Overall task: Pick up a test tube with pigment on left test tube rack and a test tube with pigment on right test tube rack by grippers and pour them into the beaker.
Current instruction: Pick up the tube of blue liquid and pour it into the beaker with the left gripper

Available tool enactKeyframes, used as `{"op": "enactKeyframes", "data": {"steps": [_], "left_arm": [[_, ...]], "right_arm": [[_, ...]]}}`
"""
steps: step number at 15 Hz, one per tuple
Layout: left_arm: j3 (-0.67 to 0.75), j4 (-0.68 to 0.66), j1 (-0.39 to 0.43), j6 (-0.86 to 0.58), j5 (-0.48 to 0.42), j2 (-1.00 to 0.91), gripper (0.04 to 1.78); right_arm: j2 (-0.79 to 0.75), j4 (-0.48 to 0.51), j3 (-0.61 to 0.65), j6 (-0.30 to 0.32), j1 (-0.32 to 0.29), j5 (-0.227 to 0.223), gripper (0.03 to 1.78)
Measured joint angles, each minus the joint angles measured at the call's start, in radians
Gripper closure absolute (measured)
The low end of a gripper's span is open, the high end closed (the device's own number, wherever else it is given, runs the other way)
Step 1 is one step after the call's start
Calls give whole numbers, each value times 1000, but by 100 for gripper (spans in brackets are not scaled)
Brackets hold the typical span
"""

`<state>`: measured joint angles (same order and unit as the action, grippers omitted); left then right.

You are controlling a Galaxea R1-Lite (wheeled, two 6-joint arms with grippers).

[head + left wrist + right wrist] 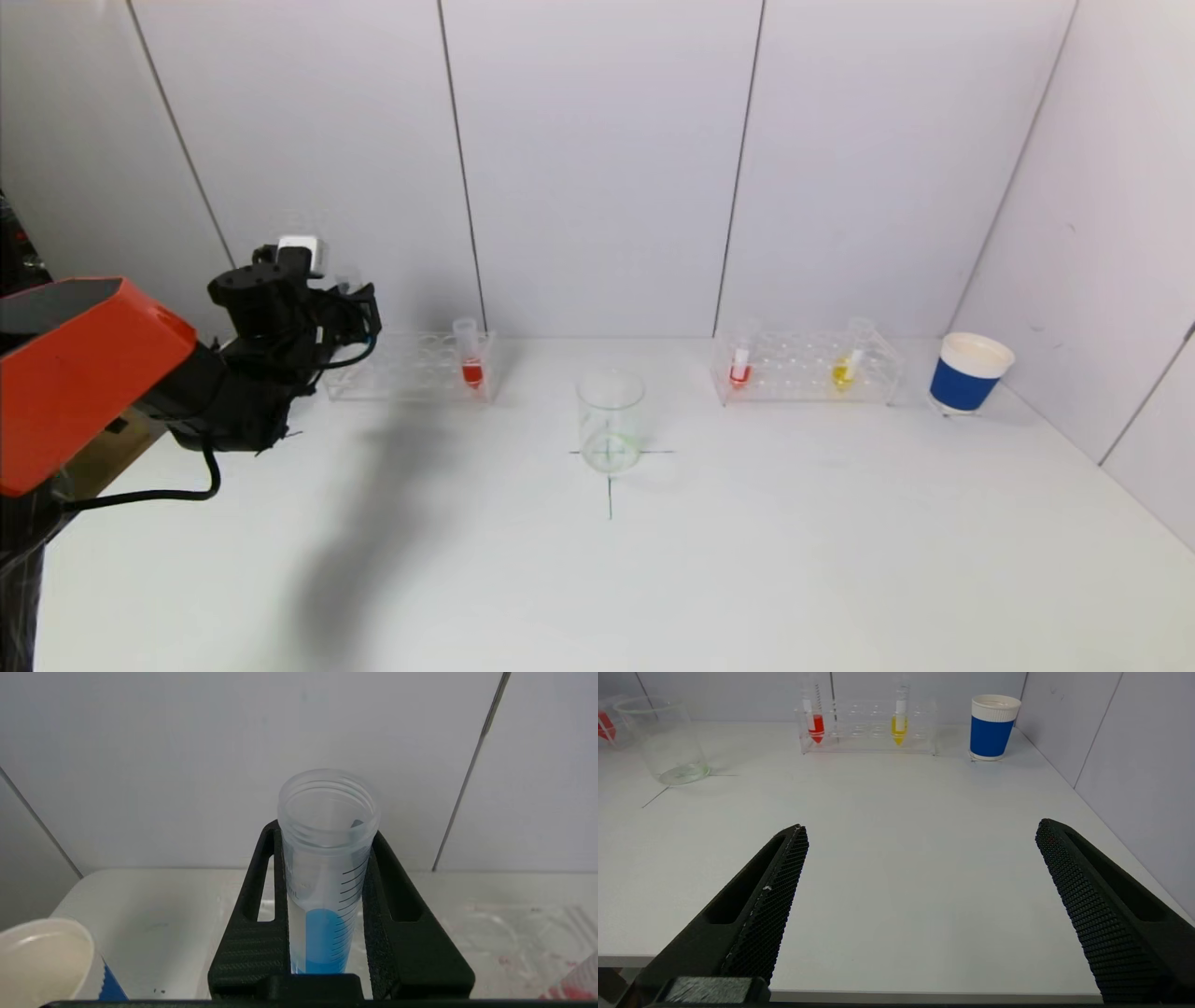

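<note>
Blue pigment fills the bottom of the clear plastic test tube point(327, 868) clamped upright in the left gripper point(327, 933), above the far-left clear rack point(411, 369). Right gripper point(920, 905) hangs spread wide near the table's point(747, 560) front edge.

Four test tubes point(471, 359), two racks point(808, 369), one beaker point(611, 420), two cups point(969, 371)
</note>
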<state>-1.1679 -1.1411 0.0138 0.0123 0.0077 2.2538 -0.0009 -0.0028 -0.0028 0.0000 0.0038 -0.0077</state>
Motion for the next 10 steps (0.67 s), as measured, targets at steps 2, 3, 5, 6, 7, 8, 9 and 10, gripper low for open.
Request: {"op": "enactKeyframes", "data": {"steps": [2, 3, 5, 6, 7, 8, 9, 10], "left_arm": [[-63, 95, 0, -1, -1, -57, 137], [-104, 157, 0, -1, -1, -88, 137], [-181, 276, 0, 0, -4, -140, 137], [-222, 342, -1, 0, -5, -164, 137], [-260, 404, -9, 0, -6, -185, 137], [-300, 465, -19, 0, -5, -204, 137], [-342, 522, -32, 1, -4, -220, 137], [-386, 581, -49, 6, -4, -235, 137]], "right_arm": [[0, 0, 0, 0, 0, 0, 4], [0, 0, 0, 0, 0, 0, 4], [0, 0, 0, 0, 0, 0, 4], [0, 0, 0, 0, 0, 0, 4], [0, 0, 0, 0, 0, 0, 4], [0, 0, 0, 0, 0, 0, 4], [0, 0, 0, 0, 0, 0, 4], [0, 0, 0, 0, 0, 0, 4]]}}
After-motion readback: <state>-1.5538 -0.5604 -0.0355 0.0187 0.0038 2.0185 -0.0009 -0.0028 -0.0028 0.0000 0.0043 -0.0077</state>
